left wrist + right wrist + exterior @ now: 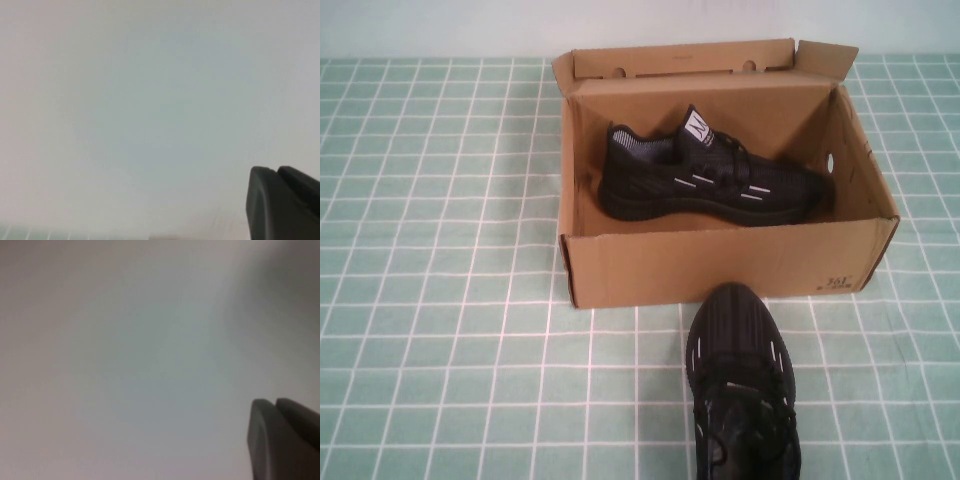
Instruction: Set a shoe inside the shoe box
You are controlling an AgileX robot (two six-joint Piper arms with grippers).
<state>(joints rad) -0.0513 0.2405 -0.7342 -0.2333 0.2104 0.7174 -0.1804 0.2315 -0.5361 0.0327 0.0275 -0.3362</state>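
On the green-and-white checked tablecloth (pixel 440 300), the shoe box (pixel 720 265) sits open toward the far middle of the table, its flap lid standing up along the far edge and a round hole showing on its right wall. Small black print marks the near front wall close to its right corner. Inside the box, one black sneaker (pixel 715 180) stands on its sole across the floor, toe pointing right and heel toward the left wall, its white tongue label facing up and short white dashes visible along its flank. It stands toward the far wall, leaving bare cardboard along the near side of the box floor. Just near of the box's front wall stands the shoe (pixel 742 385), upright on its sole, its toe pointing away toward the box and almost touching the cardboard, its heel running off the near edge of the high view. Neither arm appears in the high view. Each wrist camera faces a pale blank surface, showing only a dark corner of the left gripper (pixel 282 202) and of the right gripper (pixel 282 437); how far either is open cannot be told, and nothing is seen in their hold.
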